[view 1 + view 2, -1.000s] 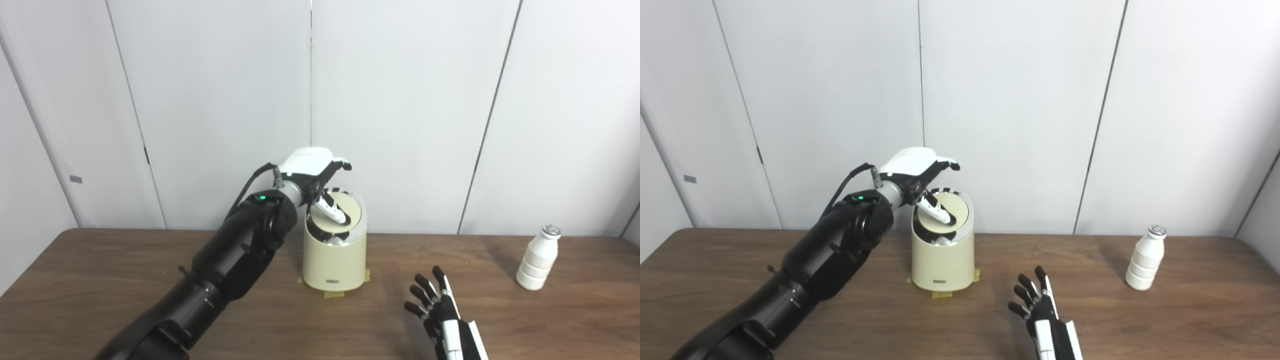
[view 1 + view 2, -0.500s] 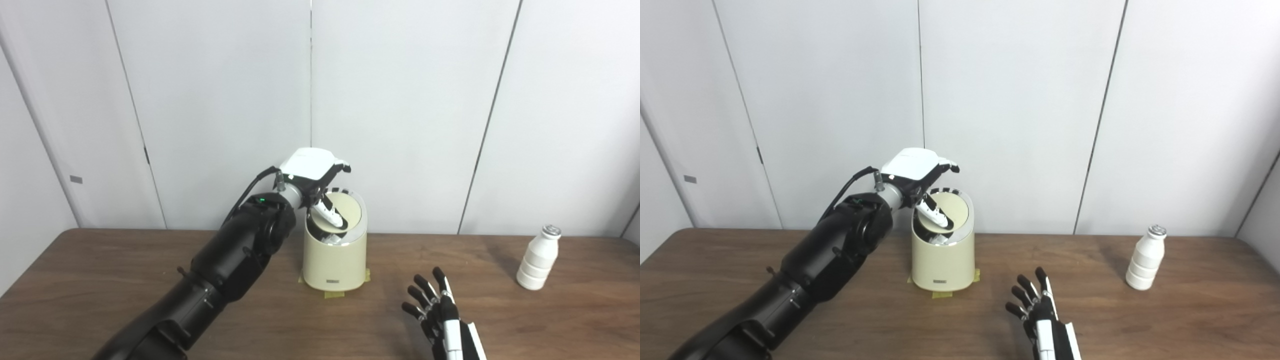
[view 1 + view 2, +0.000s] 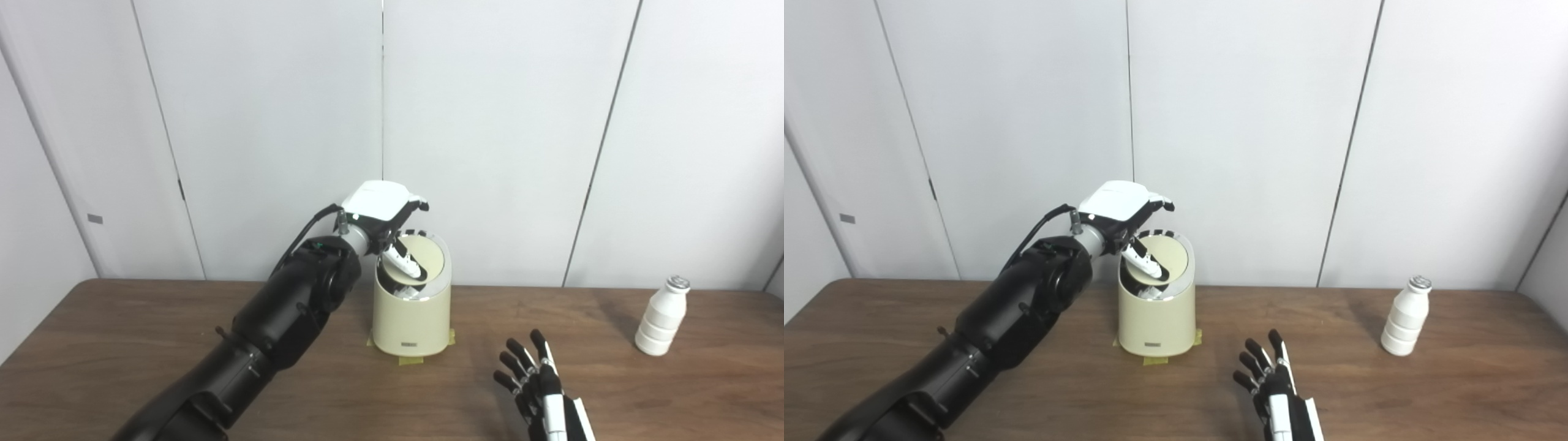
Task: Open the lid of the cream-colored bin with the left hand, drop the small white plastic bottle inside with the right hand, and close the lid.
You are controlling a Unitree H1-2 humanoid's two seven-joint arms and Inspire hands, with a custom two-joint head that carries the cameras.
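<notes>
left hand at the tilted lid of the cream bin, bottle still on the table.
left eye view: the left hand (image 3: 384, 211), glossy white shell over black fingers, curled over the round cream-colored bin (image 3: 411, 318) with its thumb pressed on the tipped, smooth disc lid (image 3: 422, 257); a dark gap showed at the lid's front edge. yellow tape (image 3: 411, 360) peeked from under the bin's base on the grainy brown wood table (image 3: 122, 343). right eye view: the ribbed small white plastic bottle (image 3: 1404, 317), silver-capped, stood upright well to the right of the bin. the right hand (image 3: 1268, 386) hovered near the front edge, fingers spread and holding nothing.
</notes>
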